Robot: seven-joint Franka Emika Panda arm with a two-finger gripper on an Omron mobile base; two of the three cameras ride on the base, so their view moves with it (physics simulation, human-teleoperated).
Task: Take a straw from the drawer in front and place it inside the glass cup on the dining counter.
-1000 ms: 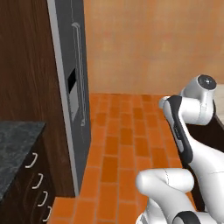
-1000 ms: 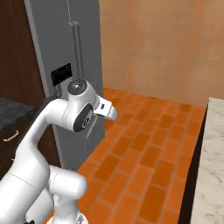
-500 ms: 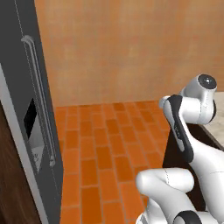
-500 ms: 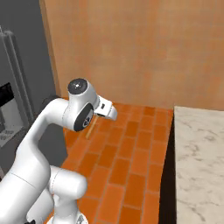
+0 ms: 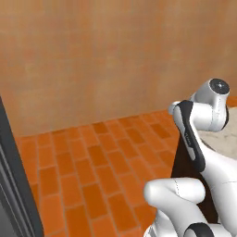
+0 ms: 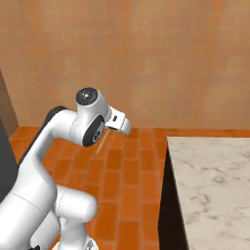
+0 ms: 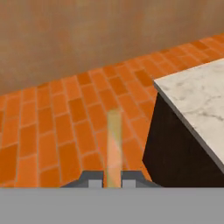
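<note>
Straw (image 7: 114, 146) sits pinched between the two dark fingertips of the hand (image 7: 113, 179), which are drawn together on its lower end. In the hand view it runs straight away from the fingertips as a pale yellowish, half-transparent stick, with the orange brick floor (image 7: 65, 118) behind it. Its free end lies over the floor, near the corner of the dining worktop (image 7: 199, 98) but apart from it.

In the right base view the straw (image 6: 101, 142) shows as a thin tan line slanting down and to the left, just below the white wrist of the arm (image 6: 88, 122). The hand itself shows there just beyond the arm's upper joint, but the grip cannot be read from that side.

That worktop is a beige, marble-veined slab on a dark base. It fills the lower right of the right base view (image 6: 215, 185), and in the left base view only a pale sliver of it (image 5: 217, 139) shows past the arm (image 5: 203, 120).

A plain tan wall (image 6: 146, 53) stands behind the floor in all three views. At the left edge of the left base view rises a dark grey upright panel (image 5: 11, 185), well apart from the arm. A dark grey edge (image 6: 6, 161) also shows at the left of the right base view, with a strip of brown (image 6: 6, 100) above it.
</note>
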